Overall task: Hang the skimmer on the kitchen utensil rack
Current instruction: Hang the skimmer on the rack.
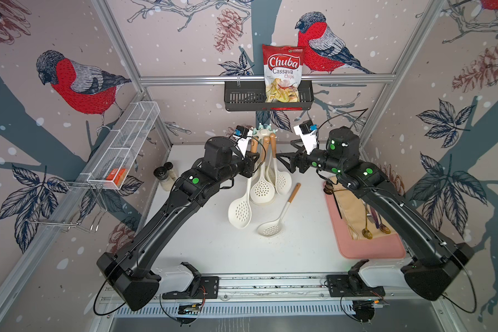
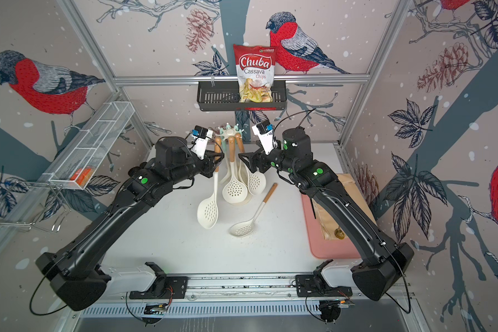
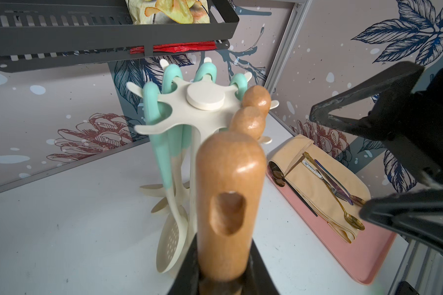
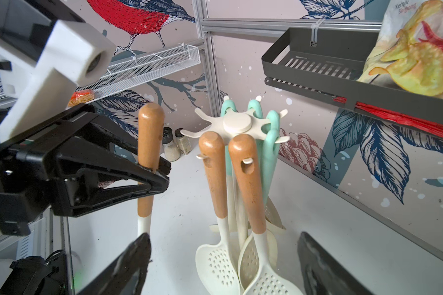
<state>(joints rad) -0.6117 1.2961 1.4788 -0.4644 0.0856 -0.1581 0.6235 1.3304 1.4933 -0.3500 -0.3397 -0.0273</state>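
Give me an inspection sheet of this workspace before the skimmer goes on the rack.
Surface: white table, a few dark specks.
Job's things: kitchen utensil rack carries two hung skimmers; held skimmer upright beside it, not hooked; spare skimmer lies on the table.
Clutter: pink mat with cutlery roll; two shakers.
Grippers: left gripper shut on held skimmer's handle; right gripper open, empty.
Cables: black loops at arm bases.
Surroundings: black basket with chips bag; mesh shelf.

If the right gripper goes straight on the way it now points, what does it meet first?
Probably the two hanging skimmers on the rack: in the right wrist view they stand straight ahead, between the fingers of the open right gripper. Which of the two comes first is unclear.
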